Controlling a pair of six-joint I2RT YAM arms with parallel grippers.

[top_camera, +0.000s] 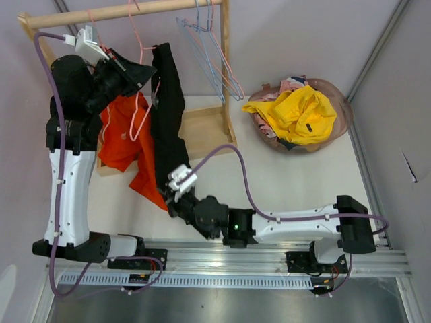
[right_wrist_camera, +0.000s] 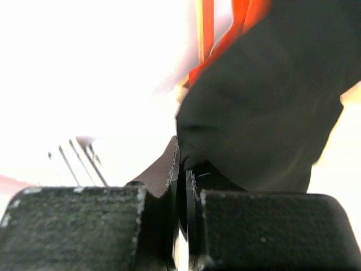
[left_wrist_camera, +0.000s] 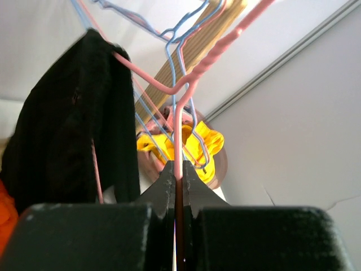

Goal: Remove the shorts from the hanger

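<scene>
Black shorts (top_camera: 167, 108) hang over a pink wire hanger (top_camera: 143, 101) under the wooden rail (top_camera: 121, 12); they also show in the left wrist view (left_wrist_camera: 67, 130). Orange shorts (top_camera: 124, 145) hang beside them on the left. My left gripper (top_camera: 138, 74) is shut on the pink hanger (left_wrist_camera: 179, 141), its jaws pinching the wire. My right gripper (top_camera: 176, 195) is shut on the lower hem of the black shorts (right_wrist_camera: 265, 113). Yellow shorts (top_camera: 300, 114) lie on top of a pile in the basket at the right.
A round brown basket (top_camera: 340, 101) stands at the back right, with pink fabric (top_camera: 289, 86) under the yellow. Empty blue and pink wire hangers (top_camera: 215, 60) hang on the rail's right part. The rack's wooden base (top_camera: 202, 131) and post (top_camera: 225, 67) stand behind the clothes.
</scene>
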